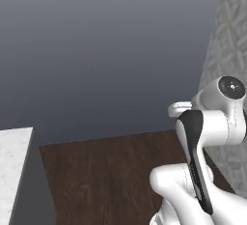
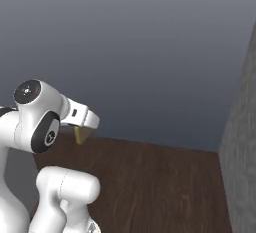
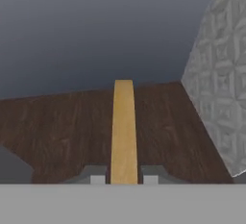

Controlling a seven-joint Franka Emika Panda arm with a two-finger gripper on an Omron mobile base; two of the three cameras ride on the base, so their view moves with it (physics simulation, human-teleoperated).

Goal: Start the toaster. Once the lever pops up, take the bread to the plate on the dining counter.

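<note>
The bread [image 3: 124,131] stands edge-on between my fingertips [image 3: 97,179], one narrow golden slice clamped in my gripper [image 3: 124,180] and carried high over the dark wooden floor [image 3: 62,131]. In the right base view a corner of it peeks out beneath my hand. My worry is the thin hold: I judge a sharp swing or a jolt from the base could tip the slice or let it slide out, and it would drop to the floor. The textured wall [image 3: 216,83] stands close on one side, so a wide sweep might clip it. Count: one slice, one gripper, one pale worktop [image 1: 12,171] corner.
</note>
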